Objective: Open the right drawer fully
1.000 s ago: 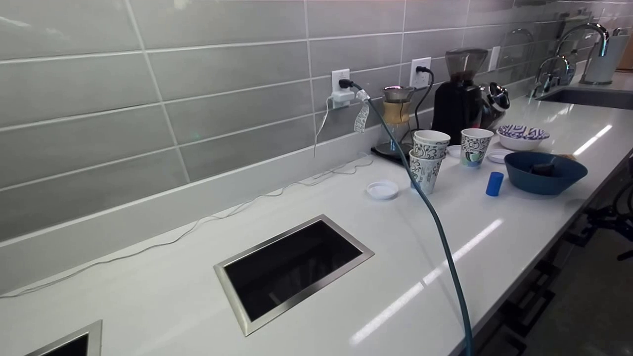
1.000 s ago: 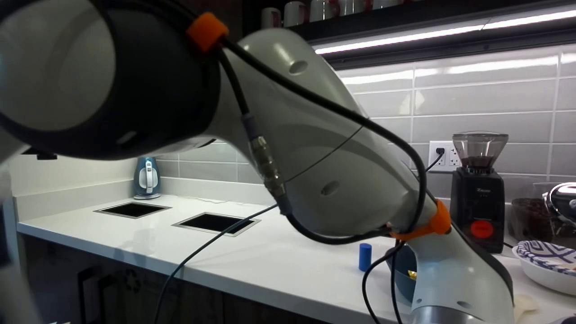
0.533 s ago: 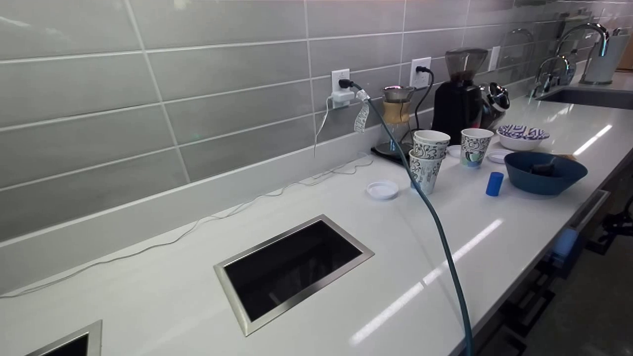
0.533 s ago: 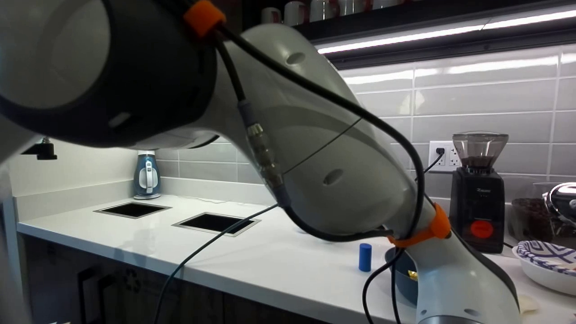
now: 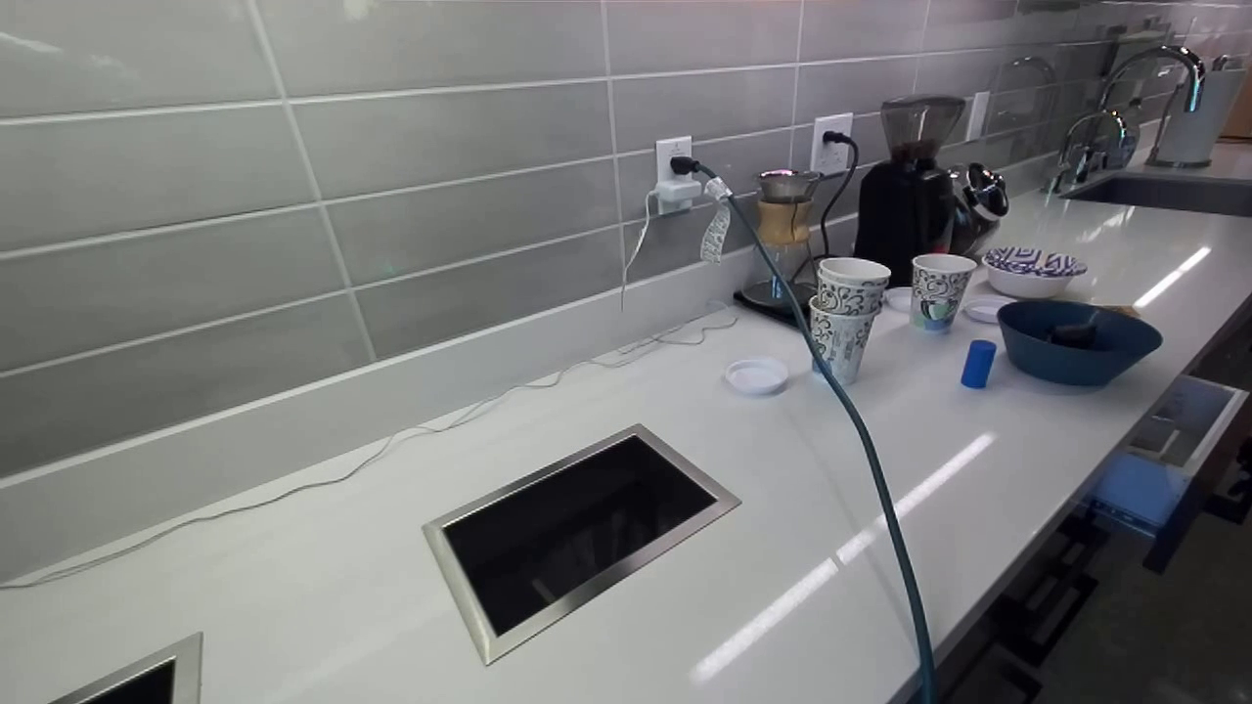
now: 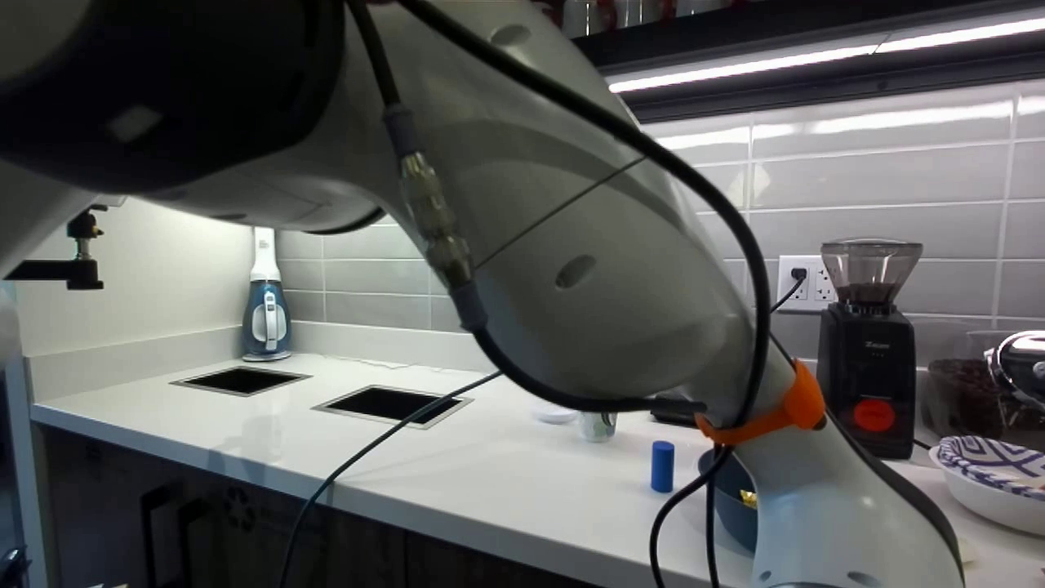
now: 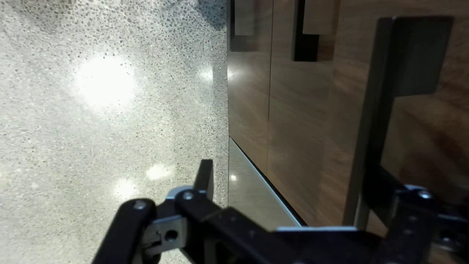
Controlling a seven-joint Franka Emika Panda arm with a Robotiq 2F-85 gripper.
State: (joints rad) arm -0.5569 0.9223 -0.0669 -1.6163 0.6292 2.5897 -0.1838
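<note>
The right drawer (image 5: 1142, 487) stands pulled out from under the counter's front edge in an exterior view. It has a pale blue-grey side and inside, a light rim and a dark front. In the wrist view, a dark bar handle (image 7: 368, 121) stands on a brown wood-look front. My gripper (image 7: 293, 172) is open in the wrist view. Its left finger (image 7: 206, 178) is over the floor, outside the handle. Its right finger (image 7: 381, 190) reaches in behind the bar, between it and the front; whether it touches is hard to tell. The gripper is out of sight in both exterior views.
The white counter (image 5: 606, 606) carries a dark blue bowl (image 5: 1037, 352), a blue cylinder (image 5: 978, 364), paper cups (image 5: 843, 337) and a grinder (image 5: 905, 210). A green cord (image 5: 875, 469) hangs over its front edge. More handles (image 7: 306, 44) stick out beside the gripper.
The drawer, not visible a second ago, has slid out from under the counter edge, further than half a second ago. The arm's upper part has moved up and left in an exterior view.
</note>
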